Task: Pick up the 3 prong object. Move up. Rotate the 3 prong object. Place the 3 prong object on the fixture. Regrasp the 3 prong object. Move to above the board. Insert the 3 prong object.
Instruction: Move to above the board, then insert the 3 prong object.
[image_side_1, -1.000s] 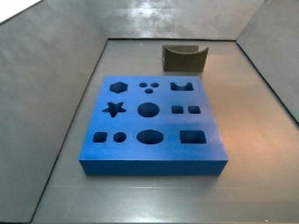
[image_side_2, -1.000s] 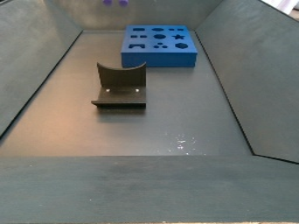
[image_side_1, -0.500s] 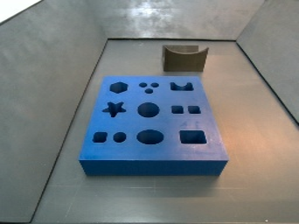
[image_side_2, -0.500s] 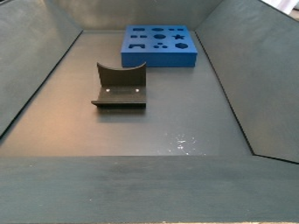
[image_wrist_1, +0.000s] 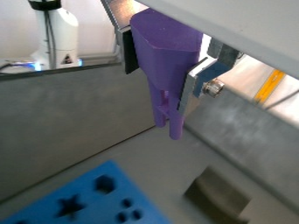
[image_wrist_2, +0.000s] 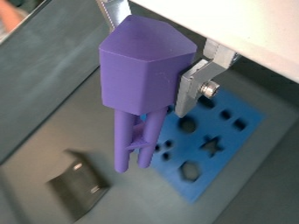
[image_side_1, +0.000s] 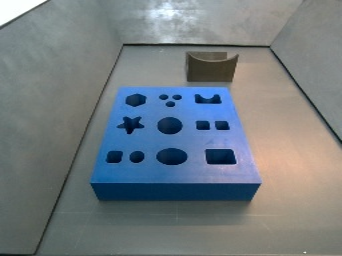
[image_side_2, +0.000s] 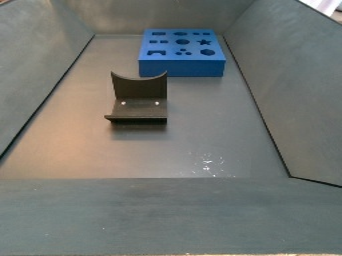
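My gripper (image_wrist_1: 163, 66) (image_wrist_2: 149, 74) is shut on the 3 prong object (image_wrist_1: 163, 61) (image_wrist_2: 138, 70), a purple block with its prongs pointing down. It hangs high above the floor, and shows in both wrist views only. The blue board (image_side_1: 174, 140) (image_side_2: 183, 51) lies on the floor and shows far below in both wrist views (image_wrist_1: 82, 199) (image_wrist_2: 211, 144). The dark fixture (image_side_1: 211, 66) (image_side_2: 136, 98) stands apart from the board and also shows in both wrist views (image_wrist_1: 219, 194) (image_wrist_2: 79, 185). The gripper is out of both side views.
Grey sloping walls (image_side_1: 67, 90) (image_side_2: 287, 90) enclose the floor on all sides. A white bottle-like thing (image_wrist_1: 59, 31) stands beyond the wall in a wrist view.
A purple speck at the upper edge of a side view earlier is gone now. Board and fixture have not moved.
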